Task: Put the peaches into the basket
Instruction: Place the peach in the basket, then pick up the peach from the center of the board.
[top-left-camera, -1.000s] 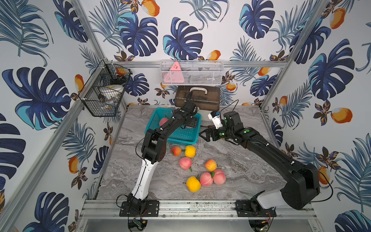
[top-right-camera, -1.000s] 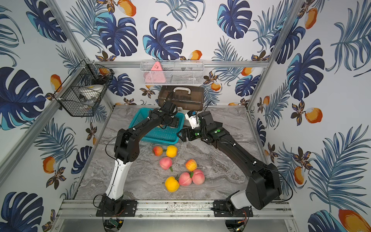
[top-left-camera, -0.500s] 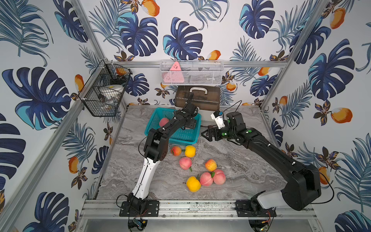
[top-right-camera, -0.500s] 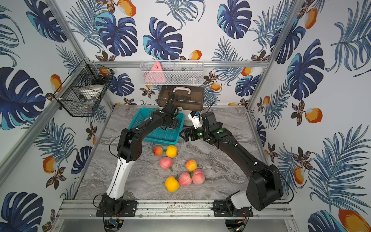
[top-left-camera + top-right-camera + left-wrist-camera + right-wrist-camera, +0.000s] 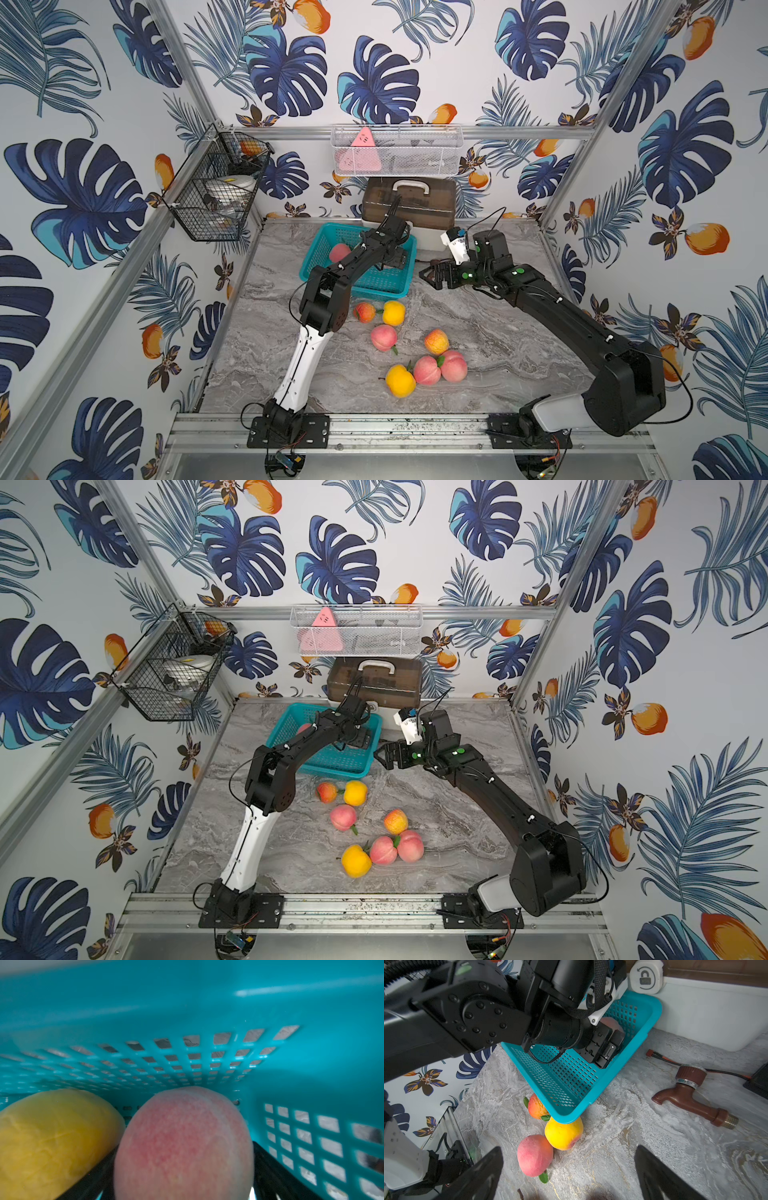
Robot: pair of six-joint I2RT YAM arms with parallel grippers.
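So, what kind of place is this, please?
Probably a robot test booth, not a home: robot arms bolted to a metal rail, leaf wallpaper on framed panels, toy-like peaches on a marble-look tabletop.

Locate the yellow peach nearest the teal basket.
In both top views the yellow peach lies on the tabletop at the basket's near rim, right of an orange-red peach.

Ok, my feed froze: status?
Left gripper in basket, pink peach between fingers, grip unclear. Right gripper open, empty, beside basket. Seven peaches on table. Left arm spans basket.
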